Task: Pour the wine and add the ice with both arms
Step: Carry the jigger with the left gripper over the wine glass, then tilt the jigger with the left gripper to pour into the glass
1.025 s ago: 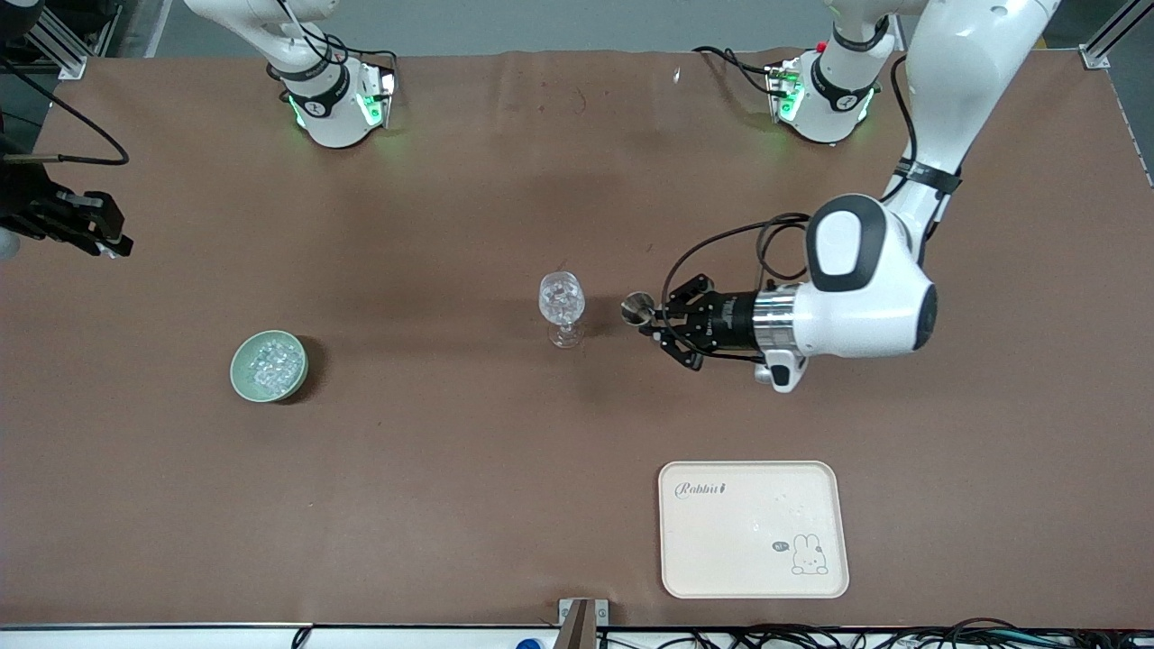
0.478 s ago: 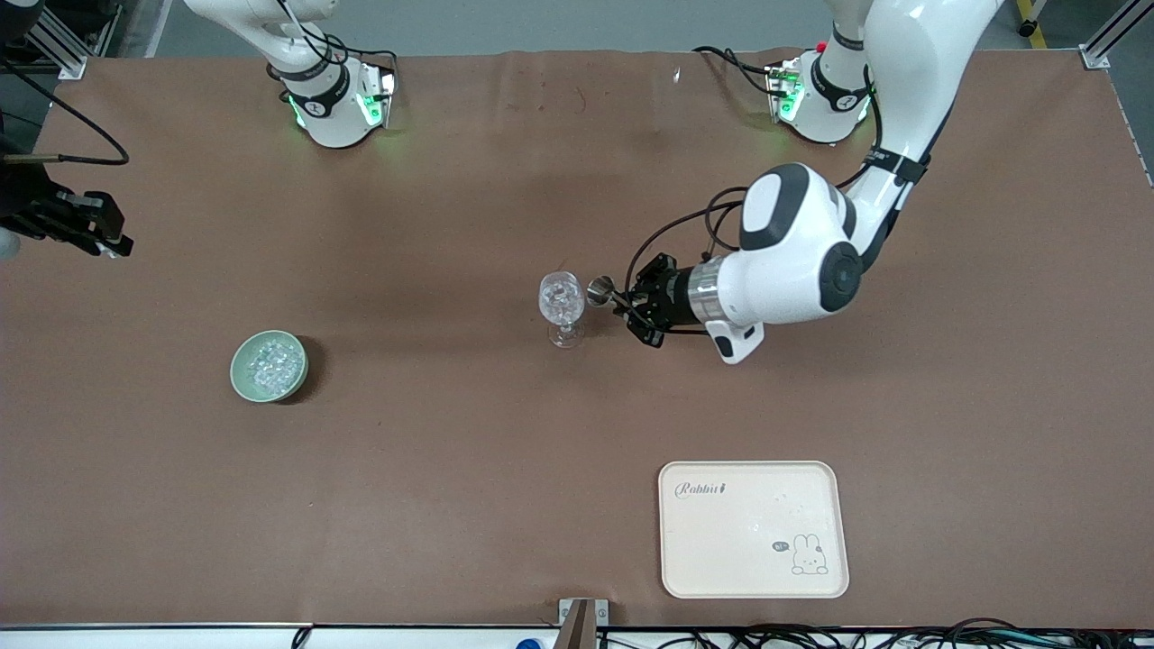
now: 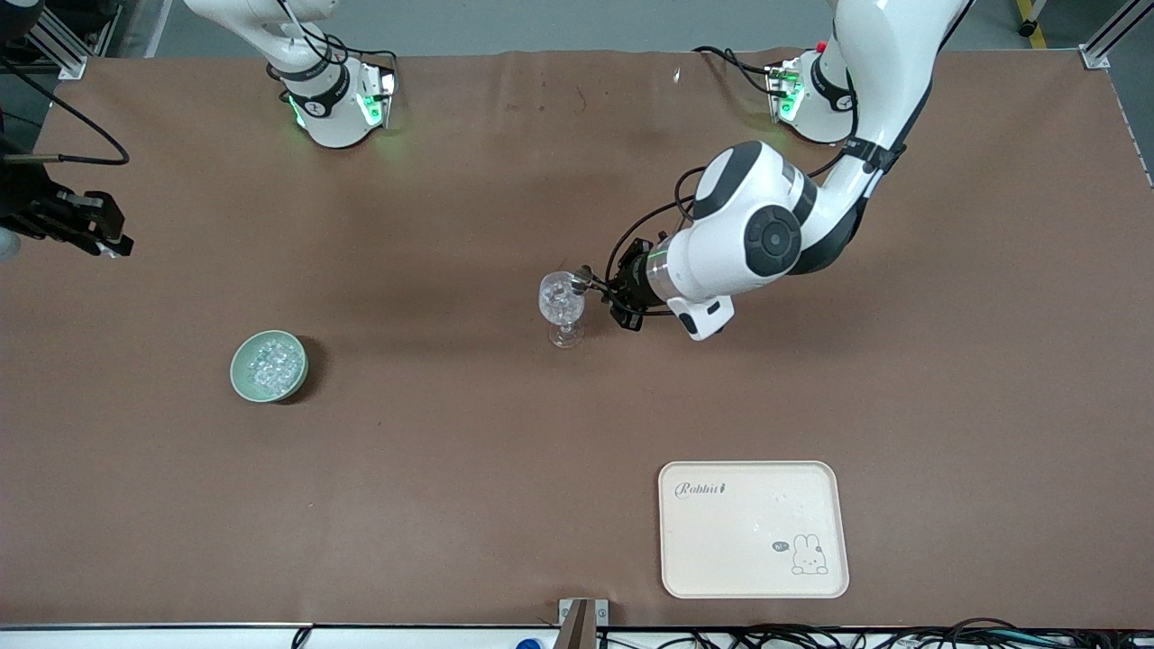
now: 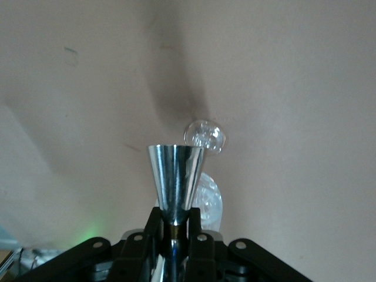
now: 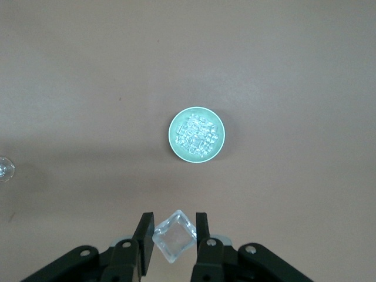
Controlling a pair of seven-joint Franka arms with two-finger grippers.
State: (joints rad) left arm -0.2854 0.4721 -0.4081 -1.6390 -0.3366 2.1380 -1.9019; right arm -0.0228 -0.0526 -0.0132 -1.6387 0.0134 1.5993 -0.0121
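A clear wine glass [image 3: 562,306] stands mid-table with glittering ice chunks in it. My left gripper [image 3: 613,293] is shut on a silver metal jigger [image 3: 581,280], tipped on its side with its mouth at the glass rim. In the left wrist view the jigger [image 4: 175,176] is clamped between the jaws, with the glass [image 4: 208,202] just past it. A pale green bowl [image 3: 236,371] of ice [image 3: 272,362] sits toward the right arm's end. My right gripper [image 3: 104,236] is held high and is shut on one ice cube [image 5: 174,235], over the table beside the bowl [image 5: 174,132].
A cream tray [image 3: 753,529] with a rabbit picture lies near the front edge, toward the left arm's end. The two arm bases [image 3: 338,104] [image 3: 820,99] stand along the back edge. The table is covered in brown cloth.
My left arm has swung the jigger across to the wine glass, from a short gap to its rim, and the wrist has rotated. The right gripper has stayed still.
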